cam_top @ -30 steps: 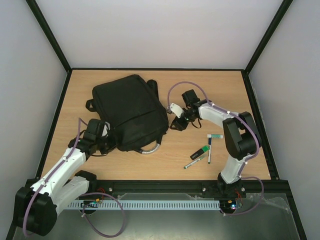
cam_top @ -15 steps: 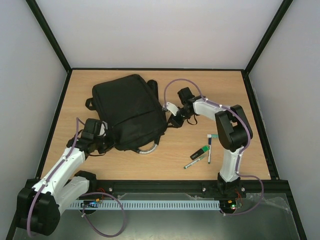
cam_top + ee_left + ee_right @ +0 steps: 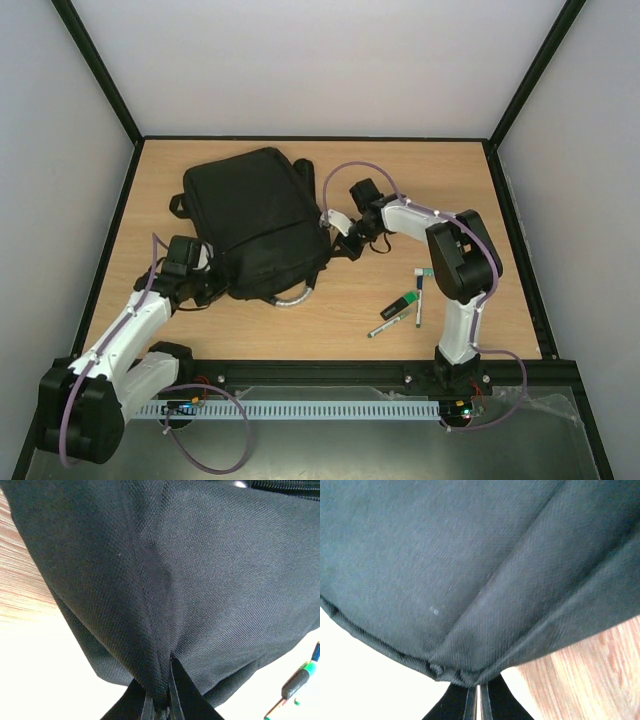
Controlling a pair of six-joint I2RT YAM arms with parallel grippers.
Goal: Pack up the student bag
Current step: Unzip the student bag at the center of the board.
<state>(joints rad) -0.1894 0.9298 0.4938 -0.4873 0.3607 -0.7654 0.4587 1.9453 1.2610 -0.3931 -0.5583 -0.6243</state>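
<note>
student bag [image 3: 255, 215] sits right between the 2 arms, long axis near-to-far; left gripper [image 3: 160, 706] and right gripper [image 3: 478, 694] both look pinched closed on its fabric.

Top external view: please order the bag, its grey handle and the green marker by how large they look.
1. The bag, by far the largest.
2. The grey handle and the green marker look about alike, so I do not rank them.

left tool [image 3: 160, 702] clamped | right tool [image 3: 477, 696] clamped | both arms extended
</note>
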